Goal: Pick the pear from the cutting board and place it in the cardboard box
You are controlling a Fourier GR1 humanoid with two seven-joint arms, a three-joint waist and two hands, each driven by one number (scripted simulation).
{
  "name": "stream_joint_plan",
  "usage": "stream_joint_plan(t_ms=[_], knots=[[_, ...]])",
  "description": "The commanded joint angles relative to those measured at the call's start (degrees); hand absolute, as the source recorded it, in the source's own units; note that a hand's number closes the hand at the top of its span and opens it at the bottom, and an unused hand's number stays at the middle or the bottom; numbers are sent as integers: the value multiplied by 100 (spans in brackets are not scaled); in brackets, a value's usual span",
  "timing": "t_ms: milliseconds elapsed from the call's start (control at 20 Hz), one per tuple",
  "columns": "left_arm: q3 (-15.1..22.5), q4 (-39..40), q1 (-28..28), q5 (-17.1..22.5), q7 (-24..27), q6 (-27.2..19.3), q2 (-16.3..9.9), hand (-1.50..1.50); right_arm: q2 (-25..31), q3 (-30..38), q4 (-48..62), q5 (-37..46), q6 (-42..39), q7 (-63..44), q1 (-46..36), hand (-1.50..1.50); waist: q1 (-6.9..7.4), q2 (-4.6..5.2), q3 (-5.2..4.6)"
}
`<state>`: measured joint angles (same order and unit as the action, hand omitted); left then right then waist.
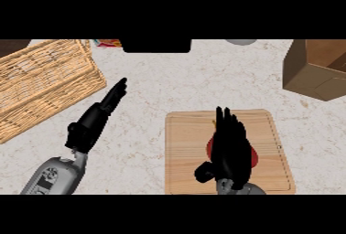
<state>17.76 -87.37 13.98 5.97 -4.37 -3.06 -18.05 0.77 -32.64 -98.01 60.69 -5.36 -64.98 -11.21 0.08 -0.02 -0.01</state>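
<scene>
1. Right hand lies over the pear at lower centre of the cutting board. Fingers extended, close together, not yet curled round the fruit; red skin shows either side.
2. Judgement: curl fingers and thumb under the pear before lifting, then carry to the cardboard box, upper right.
3. Left hand, left of centre: fingers straight, resting.
4. No readable writing or labels.
</scene>
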Motion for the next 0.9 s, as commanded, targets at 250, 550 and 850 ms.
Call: stream_joint_plan(t_ms=[250, 550, 850], knots=[[-237, 407, 75, -141, 279, 203, 269, 0, -73, -60, 372, -115, -79, -884, -286, -150, -10, 9, -1], [-274, 89, 46, -359, 35, 244, 278, 0, -74, 50, 983, -287, 383, -396, -63, -150, -4, 6, 1], [-289, 225, -60, -488, 166, 332, 440, 0, -74, -264, 1492, -425, 773, -650, -251, -150, 24, 8, 1]])
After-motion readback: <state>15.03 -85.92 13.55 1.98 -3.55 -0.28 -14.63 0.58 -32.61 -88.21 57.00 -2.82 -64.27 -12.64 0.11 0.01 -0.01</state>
